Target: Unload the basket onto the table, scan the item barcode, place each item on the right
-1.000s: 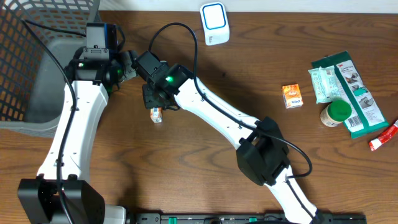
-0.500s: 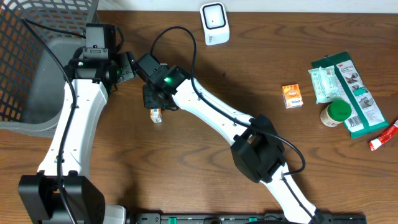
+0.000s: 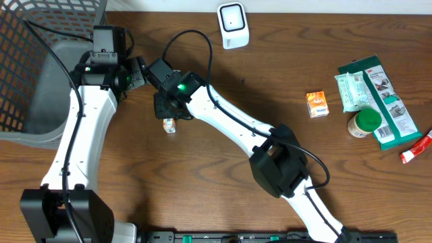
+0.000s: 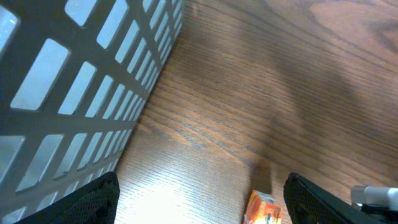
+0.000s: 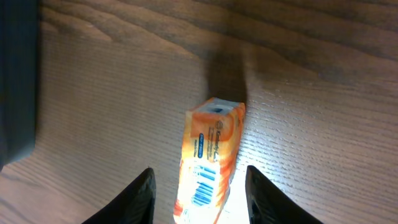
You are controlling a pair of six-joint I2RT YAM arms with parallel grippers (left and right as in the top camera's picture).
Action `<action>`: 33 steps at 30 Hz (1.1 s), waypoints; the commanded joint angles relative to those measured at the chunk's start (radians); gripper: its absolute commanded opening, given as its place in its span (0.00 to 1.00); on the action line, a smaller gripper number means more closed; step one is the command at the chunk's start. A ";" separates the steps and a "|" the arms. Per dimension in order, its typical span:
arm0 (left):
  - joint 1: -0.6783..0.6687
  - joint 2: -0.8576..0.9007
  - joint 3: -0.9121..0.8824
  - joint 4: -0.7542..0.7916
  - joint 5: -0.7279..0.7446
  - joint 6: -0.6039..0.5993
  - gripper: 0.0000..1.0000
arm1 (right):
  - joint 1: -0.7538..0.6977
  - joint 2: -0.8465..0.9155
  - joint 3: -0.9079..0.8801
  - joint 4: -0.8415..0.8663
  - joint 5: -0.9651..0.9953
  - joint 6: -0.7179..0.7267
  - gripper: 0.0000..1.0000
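your right pincer (image 5: 199, 171) straddles the orange box (image 5: 211, 155), jaws apart, unclamped; close off-centre and it could tip or skid on the bench (image 5: 93, 93). left pincer (image 4: 202, 180) hangs released.

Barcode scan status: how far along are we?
Done: approach; right gripper straddles the orange box lying on the table. In hand: the grasp; gaps show beside both fingers. Left to do: lift it and show its barcode to the white scanner. Left gripper open, empty.
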 commanded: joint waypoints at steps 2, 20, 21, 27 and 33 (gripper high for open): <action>-0.019 -0.030 0.019 0.013 0.082 -0.009 0.86 | 0.031 0.099 -0.024 -0.021 0.005 0.012 0.37; -0.019 -0.030 0.019 0.013 0.082 -0.009 0.86 | 0.030 0.099 -0.088 0.010 0.015 0.020 0.23; -0.019 -0.030 0.019 0.013 0.082 -0.009 0.86 | 0.030 0.099 -0.088 0.010 0.015 0.020 0.19; -0.019 -0.030 0.019 0.013 0.082 -0.009 0.86 | 0.006 0.096 -0.088 -0.012 0.015 0.020 0.06; -0.019 -0.030 0.019 0.013 0.082 -0.009 0.86 | -0.056 0.085 -0.088 -0.076 0.014 0.005 0.01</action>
